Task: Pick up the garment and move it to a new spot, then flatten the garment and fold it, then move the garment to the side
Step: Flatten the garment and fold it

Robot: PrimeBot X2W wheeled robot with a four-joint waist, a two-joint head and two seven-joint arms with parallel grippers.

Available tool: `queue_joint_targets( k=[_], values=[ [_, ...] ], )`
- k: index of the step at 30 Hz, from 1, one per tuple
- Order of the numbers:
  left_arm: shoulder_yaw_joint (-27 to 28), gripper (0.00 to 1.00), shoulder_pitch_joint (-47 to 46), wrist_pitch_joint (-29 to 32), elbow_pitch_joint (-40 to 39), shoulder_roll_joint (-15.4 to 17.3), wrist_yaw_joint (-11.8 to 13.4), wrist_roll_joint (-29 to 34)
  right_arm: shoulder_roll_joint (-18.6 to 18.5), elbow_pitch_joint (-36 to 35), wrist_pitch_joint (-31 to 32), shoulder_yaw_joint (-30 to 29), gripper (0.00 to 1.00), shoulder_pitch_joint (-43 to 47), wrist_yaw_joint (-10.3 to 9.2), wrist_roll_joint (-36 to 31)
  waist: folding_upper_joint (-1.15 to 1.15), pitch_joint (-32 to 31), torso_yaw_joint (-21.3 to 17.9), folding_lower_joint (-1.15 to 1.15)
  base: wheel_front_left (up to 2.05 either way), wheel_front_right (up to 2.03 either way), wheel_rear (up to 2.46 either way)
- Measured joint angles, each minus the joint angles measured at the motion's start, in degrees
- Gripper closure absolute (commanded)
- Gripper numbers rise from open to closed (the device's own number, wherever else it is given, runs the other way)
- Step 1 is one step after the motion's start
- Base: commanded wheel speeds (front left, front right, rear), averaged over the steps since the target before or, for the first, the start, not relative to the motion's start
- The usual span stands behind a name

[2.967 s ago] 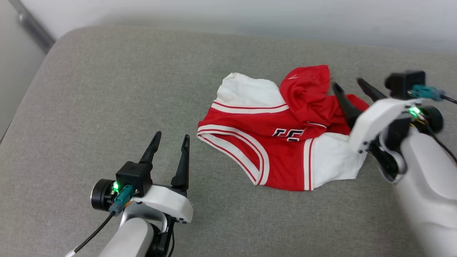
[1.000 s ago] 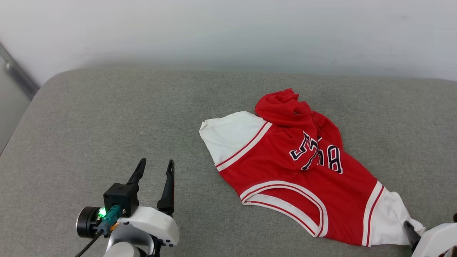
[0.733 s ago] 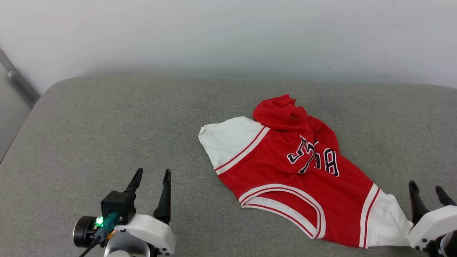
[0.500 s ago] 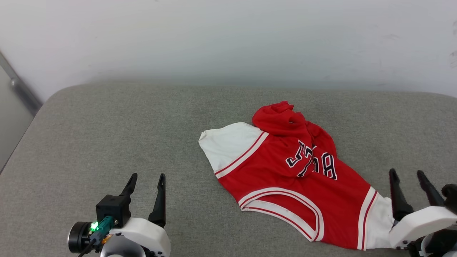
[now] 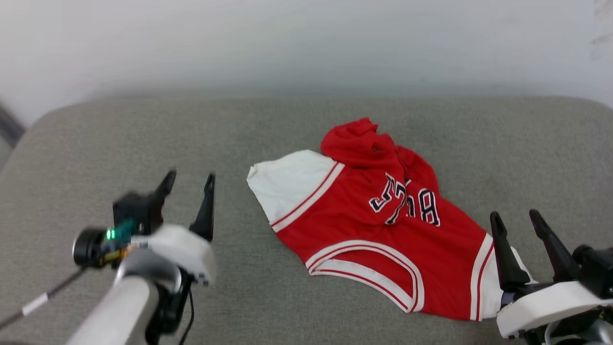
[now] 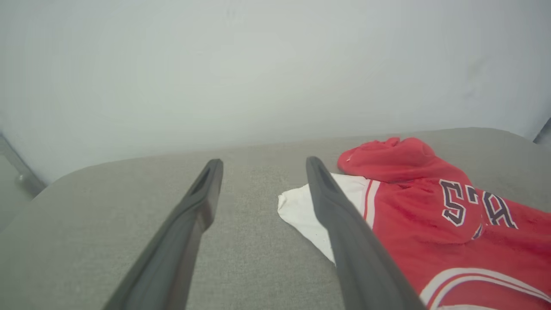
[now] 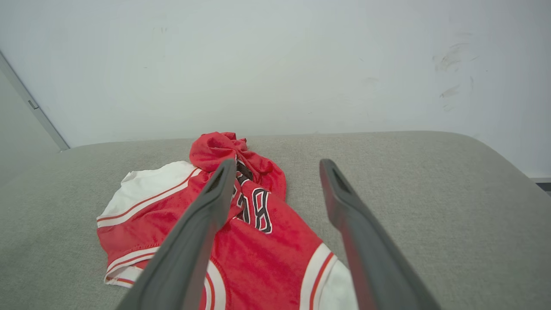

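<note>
The garment lies crumpled on the grey cushion, red with white sleeves and part of its black lettering showing; its far end is bunched up. It also appears in the left wrist view as the garment and in the right wrist view as the garment. My left gripper hovers open to the left of it, clear of the cloth. My right gripper stands open at the lower right, just beside the near white sleeve, with nothing between its fingers.
The grey cushion spreads wide to the left and behind the shirt. A pale wall rises right behind its far edge. The cushion's rounded right edge falls off near my right arm.
My right gripper has risen, open, beside the white sleeve. My left arm has lifted. The camera has shifted a little, and the shirt lies still.
</note>
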Motion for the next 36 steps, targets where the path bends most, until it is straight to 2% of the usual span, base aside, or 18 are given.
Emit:
queue_joint_targets(
  k=[7, 12, 15, 22, 27, 28, 29, 30, 33, 36],
  values=[
    [-1.2, 0.00, -17.8, 12.2, 5.2, 1.5, -8.0, -3.0, 0.3, -1.9, -0.1, 0.7, 0.00, -4.1, 0.00, -0.4, 0.00, 6.5, -2.5, 0.00, 0.00, 0.00, 0.00],
    [-3.2, 0.00, -27.0, 23.4, 13.2, 1.9, -13.6, -6.2, 0.4, -1.9, -1.7, 1.9, 0.00, -7.0, 0.00, -0.5, 0.00, 10.7, -5.1, 0.01, 0.00, 0.00, 0.00],
    [-4.6, 0.00, -30.9, 30.2, 18.5, 2.2, -16.1, -7.7, 0.4, -1.4, -2.6, 2.0, 0.00, -8.2, 0.00, 0.0, 0.00, 13.1, -6.6, 0.01, 0.00, 0.00, 0.00],
    [-6.9, 0.00, -34.9, 42.7, 30.1, 3.8, -18.2, -10.0, 0.5, 1.3, -4.3, 3.3, 0.00, -9.6, 0.00, 1.2, 0.00, 17.1, -10.2, 0.01, 0.00, 0.00, 0.00],
    [-6.6, 0.00, -36.6, 49.3, 35.5, 3.6, -19.0, -13.5, 0.6, 3.1, -5.2, 3.5, 0.00, -10.1, 0.00, 2.8, 0.00, 18.3, -12.3, 0.01, 0.00, 0.00, 0.00],
    [-6.2, 0.10, -36.7, 50.0, 36.2, 3.5, -19.0, -14.5, 0.6, 3.3, -5.4, 3.4, 0.00, -10.1, 0.00, 2.9, 0.00, 18.3, -12.6, 0.01, 0.00, 0.00, 0.00],
    [-6.1, 0.63, -36.8, 50.4, 36.7, 3.4, -19.0, -14.8, 0.6, 3.5, -5.5, 3.4, 0.00, -10.1, 0.00, 3.2, 0.00, 18.3, -12.7, 0.01, 0.00, 0.00, 0.00],
    [-6.0, 1.00, -36.8, 50.4, 37.2, 3.2, -19.0, -14.9, 0.6, 3.8, -5.5, 3.2, 0.00, -10.1, 0.00, 3.3, 0.00, 18.2, -12.8, 0.01, 0.00, 0.00, 0.00],
    [-5.8, 1.00, -36.1, 48.7, 38.5, 2.6, -19.0, -15.6, 0.6, 4.4, -5.3, 2.6, 0.00, -10.1, 0.00, 3.7, 0.00, 17.4, -12.8, 0.01, 0.00, 0.00, 0.00],
    [-5.6, 1.00, -34.3, 43.1, 38.7, 1.6, -19.0, -14.8, 0.6, 5.4, -3.7, 1.6, 0.00, -10.1, 0.00, 4.3, 0.00, 16.4, -12.5, 0.01, 0.00, 0.00, 0.00]
  ],
)
